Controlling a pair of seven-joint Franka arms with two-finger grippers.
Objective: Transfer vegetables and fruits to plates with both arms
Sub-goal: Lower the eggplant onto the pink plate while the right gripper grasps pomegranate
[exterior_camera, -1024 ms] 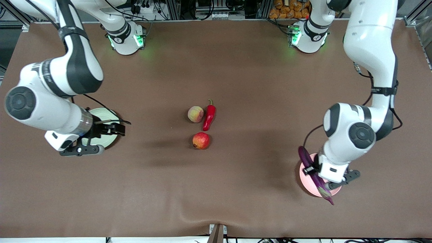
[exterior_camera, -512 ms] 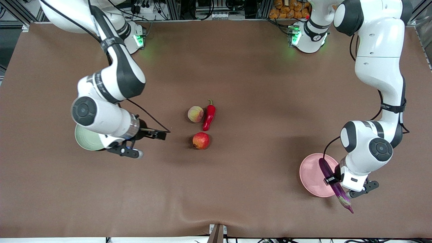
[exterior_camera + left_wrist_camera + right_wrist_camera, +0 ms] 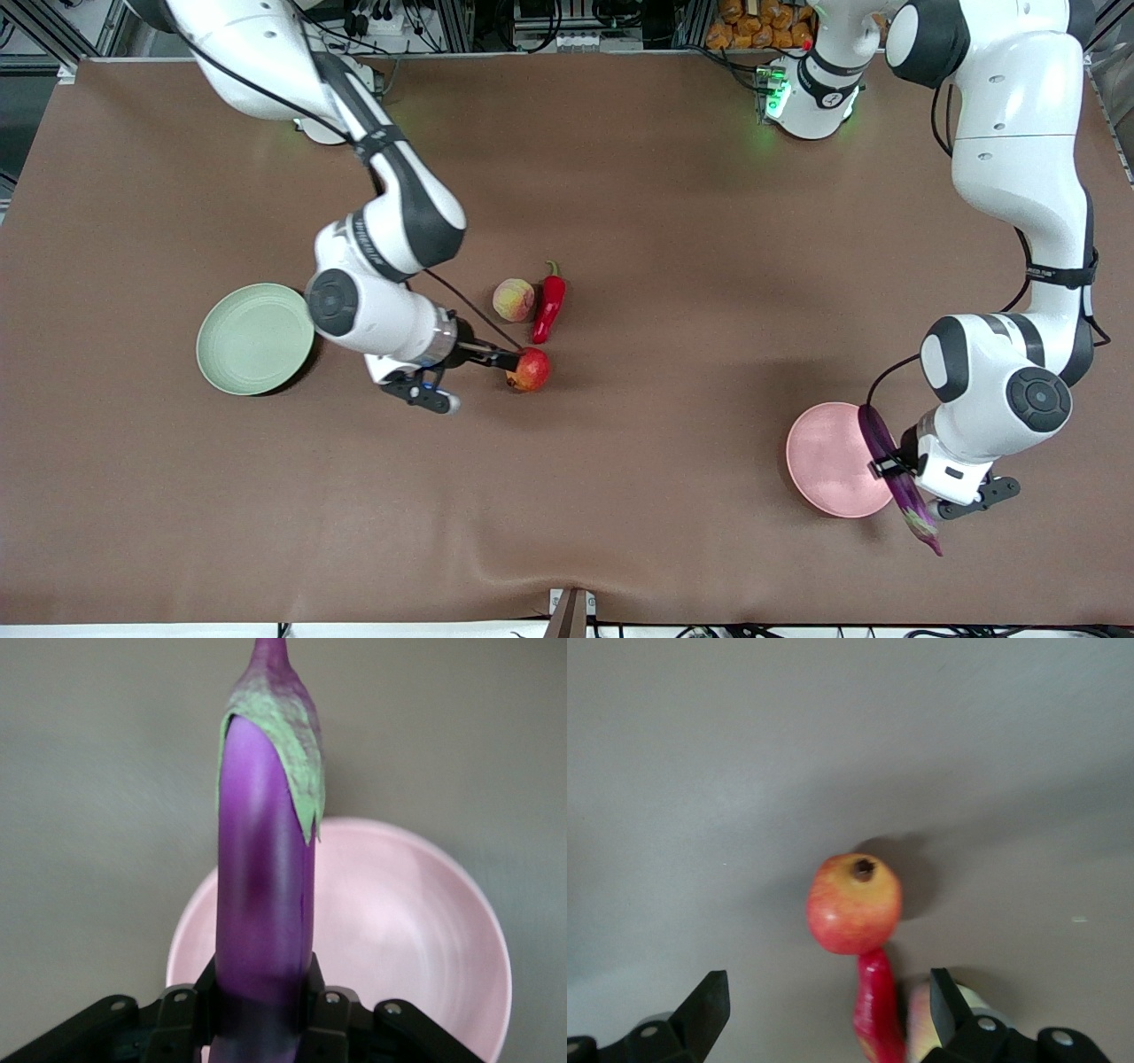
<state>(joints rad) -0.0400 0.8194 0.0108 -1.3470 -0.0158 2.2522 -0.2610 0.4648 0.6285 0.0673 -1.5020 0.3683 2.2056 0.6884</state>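
A wide brown tabletop (image 3: 673,204) carries the scene, with bare cloth along every edge and broad open room between the middle cluster and each plate.

The right arm (image 3: 390,230) reaches from its base to the middle, its right tool (image 3: 500,359) over the tabletop just beside the pomegranate (image 3: 529,369), fingers spread apart and holding nothing. The left arm (image 3: 1019,221) bends down at its own end of the tabletop, where the left tool (image 3: 897,467) is clamped on the eggplant (image 3: 899,478) over the rim of the pink plate (image 3: 828,459).

The green plate (image 3: 252,338) lies bare toward the right arm's end, well apart from the produce. The pink plate sits toward the left arm's end, nearer the front camera than the green one.

The eggplant's long axis runs slantwise, one end over the plate and the capped stem end past the rim, pointing toward the front edge; the left wrist view shows its green cap (image 3: 283,735) leading away from the fingers (image 3: 330,1010).

The chili (image 3: 549,306) lies lengthwise, stem pointing toward the arms' bases, just beside the peach (image 3: 514,299). The pomegranate rests nearer the camera than both, its crown (image 3: 863,870) facing upward in the right wrist view.

Small writing on the arms cannot be read.
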